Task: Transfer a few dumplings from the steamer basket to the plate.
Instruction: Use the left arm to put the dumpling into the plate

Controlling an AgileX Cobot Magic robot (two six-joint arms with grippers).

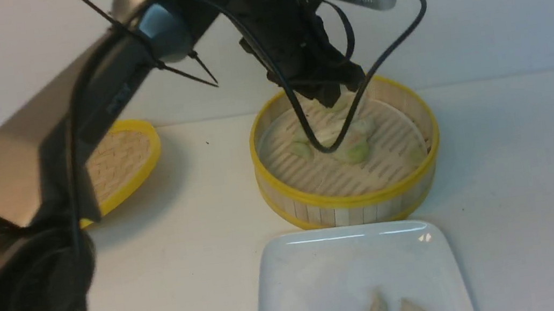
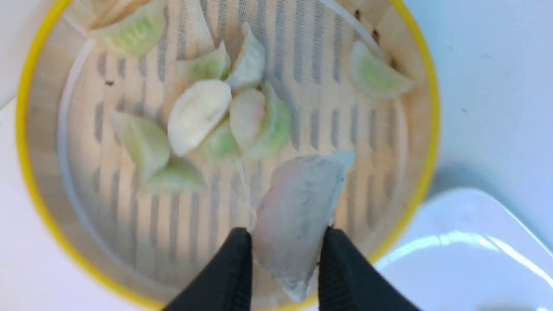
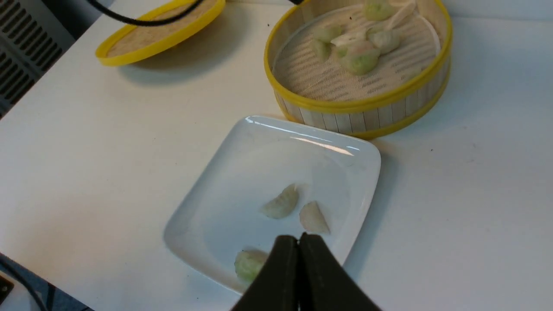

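The steamer basket (image 1: pixel 354 204) holds a cluster of dumplings (image 2: pixel 216 116). The plate (image 1: pixel 316 280), at its six o'clock, carries three (one green). Above the basket the left gripper (image 2: pixel 286 242) pinches a pale dumpling (image 2: pixel 298 203). The right gripper (image 3: pixel 299 242), closed and empty, hovers short of the plate. Judged well along, with one transfer underway.

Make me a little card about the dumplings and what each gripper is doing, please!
Left gripper: shut on a pale dumpling, over the steamer basket
Right gripper: shut, empty, short of the plate
On plate: three dumplings
In basket: a pile of white and green ones, plus a few loose
Lid: off, lying on the table
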